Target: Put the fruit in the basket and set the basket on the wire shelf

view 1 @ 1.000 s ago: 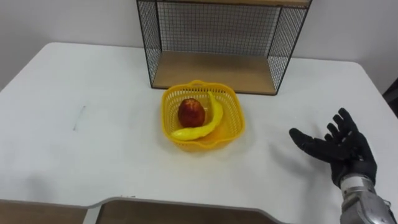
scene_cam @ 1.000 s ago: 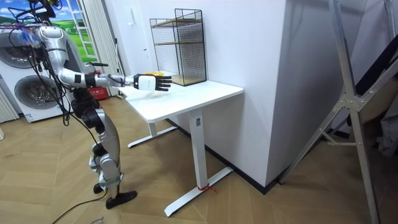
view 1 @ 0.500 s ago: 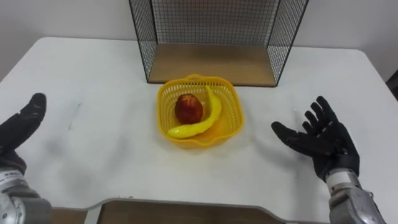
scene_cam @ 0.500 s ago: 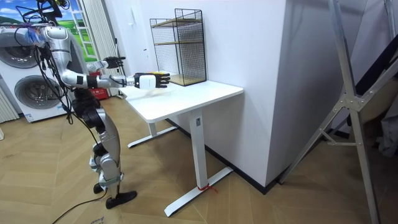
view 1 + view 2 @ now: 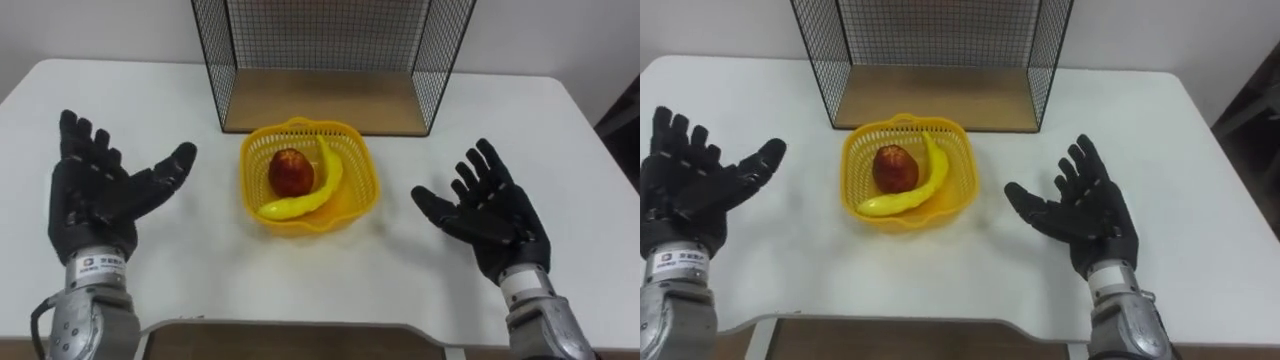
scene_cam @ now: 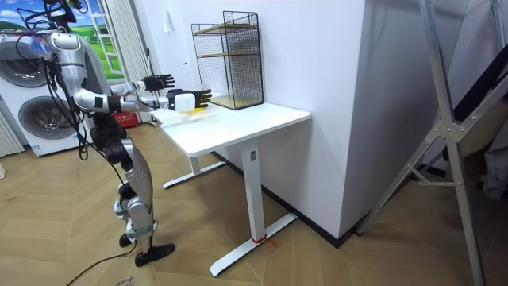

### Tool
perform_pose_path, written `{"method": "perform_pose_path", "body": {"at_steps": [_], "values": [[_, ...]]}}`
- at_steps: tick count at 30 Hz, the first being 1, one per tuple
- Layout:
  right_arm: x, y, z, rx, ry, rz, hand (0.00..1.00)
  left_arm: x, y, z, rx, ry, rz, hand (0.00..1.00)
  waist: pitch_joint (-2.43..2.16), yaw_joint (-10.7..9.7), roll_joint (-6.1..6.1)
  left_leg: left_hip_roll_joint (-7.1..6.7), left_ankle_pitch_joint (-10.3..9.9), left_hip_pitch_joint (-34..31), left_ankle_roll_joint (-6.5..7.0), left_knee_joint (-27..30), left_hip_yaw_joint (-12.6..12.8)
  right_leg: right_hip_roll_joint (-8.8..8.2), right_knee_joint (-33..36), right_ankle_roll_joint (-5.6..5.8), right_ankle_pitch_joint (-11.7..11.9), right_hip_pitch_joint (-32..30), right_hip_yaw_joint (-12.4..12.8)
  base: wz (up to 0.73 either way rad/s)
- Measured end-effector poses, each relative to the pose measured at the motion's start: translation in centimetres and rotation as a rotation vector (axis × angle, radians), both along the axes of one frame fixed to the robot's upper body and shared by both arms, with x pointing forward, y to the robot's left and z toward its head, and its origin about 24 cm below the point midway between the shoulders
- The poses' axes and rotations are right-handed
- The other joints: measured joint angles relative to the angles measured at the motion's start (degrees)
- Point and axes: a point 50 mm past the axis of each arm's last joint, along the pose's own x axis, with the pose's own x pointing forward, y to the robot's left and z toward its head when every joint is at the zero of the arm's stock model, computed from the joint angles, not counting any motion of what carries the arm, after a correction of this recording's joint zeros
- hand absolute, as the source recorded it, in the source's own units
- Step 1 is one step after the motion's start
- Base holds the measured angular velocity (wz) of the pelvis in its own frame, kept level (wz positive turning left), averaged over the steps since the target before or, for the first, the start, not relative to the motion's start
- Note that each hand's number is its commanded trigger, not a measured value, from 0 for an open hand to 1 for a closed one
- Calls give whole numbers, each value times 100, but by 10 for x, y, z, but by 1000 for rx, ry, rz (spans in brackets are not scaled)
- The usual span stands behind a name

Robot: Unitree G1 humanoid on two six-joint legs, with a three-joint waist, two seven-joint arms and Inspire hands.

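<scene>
A yellow plastic basket (image 5: 355, 183) sits on the white table (image 5: 300, 270), just in front of the wire shelf (image 5: 325, 100). Inside it lie a red apple (image 5: 290, 172) and a yellow banana (image 5: 312, 192). My left hand (image 5: 95, 195) hovers open to the basket's left, palm turned toward it. On the other side my right hand (image 5: 488, 215) is open too, palm facing the basket. Neither hand touches it. The same scene: basket (image 5: 958, 170), left hand (image 5: 688, 195), right hand (image 5: 1088, 218). In the room view I stand at the table's end, both arms stretched over it.
The wire shelf's wooden bottom board (image 5: 330, 105) is bare and open toward me. The table's near edge (image 5: 300, 322) runs close below my hands. In the room view a washing machine (image 6: 36, 119) stands behind me and a white wall flanks the table.
My left hand has risen into view and spread beside the basket. My right hand has moved in toward the basket. The camera has tipped, shifting the scene.
</scene>
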Motion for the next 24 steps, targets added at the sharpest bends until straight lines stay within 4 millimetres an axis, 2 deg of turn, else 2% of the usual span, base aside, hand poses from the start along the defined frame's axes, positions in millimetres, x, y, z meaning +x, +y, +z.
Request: {"method": "perform_pose_path", "body": {"at_steps": [5,15,24], "values": [[14,15,10,44,-57,56,0,1,-11,-17,15,65,-62,0,0,-137,0,1,0,19,0,11,-3,1,7,-4,3,22,-3,0],[20,25,15,50,-94,125,0,4,-29,-22,79,87,-156,0,13,-227,-16,-4,0,2,0,2,7,8,27,-3,2,2,63,0],[19,37,12,53,-83,182,0,2,-42,-29,75,119,-221,0,13,-227,-150,2,2,-2,2,-7,26,13,-2,-3,3,-16,62,0]]}}
